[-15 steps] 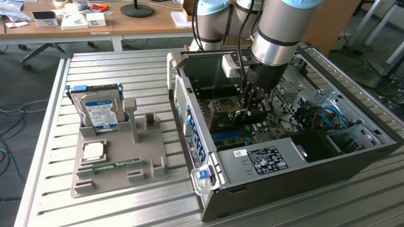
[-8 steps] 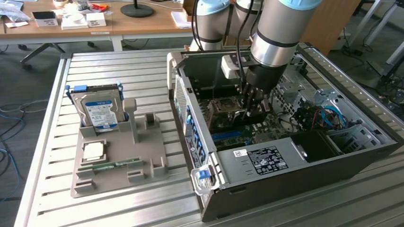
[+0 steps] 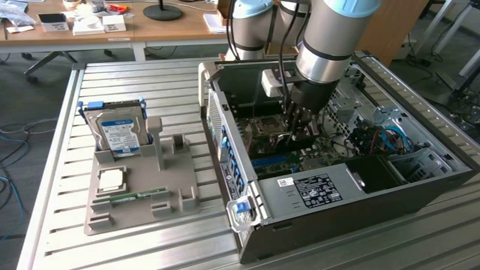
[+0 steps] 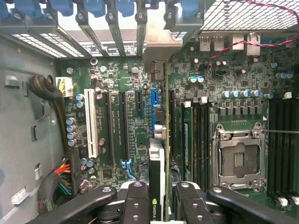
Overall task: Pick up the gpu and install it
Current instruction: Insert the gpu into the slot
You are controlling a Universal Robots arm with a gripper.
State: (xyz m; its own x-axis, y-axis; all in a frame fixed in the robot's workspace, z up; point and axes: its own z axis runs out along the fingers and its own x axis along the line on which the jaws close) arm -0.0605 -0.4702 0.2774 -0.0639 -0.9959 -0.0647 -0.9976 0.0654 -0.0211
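Inside the open computer case (image 3: 360, 208), the arm's gripper (image 4: 160, 203) pinches the gpu (image 4: 157, 172) between its two fingers (image 4: 135, 200). The card stands on edge over the motherboard (image 4: 121, 116), its grey bracket end toward the case's rear slot covers (image 4: 115, 35). Whether it sits in a slot cannot be told. On the exterior view's left, a hard drive (image 3: 120, 132) and a memory stick (image 3: 139, 196) rest in a grey holder (image 3: 127, 216) on the slatted table (image 3: 60, 225).
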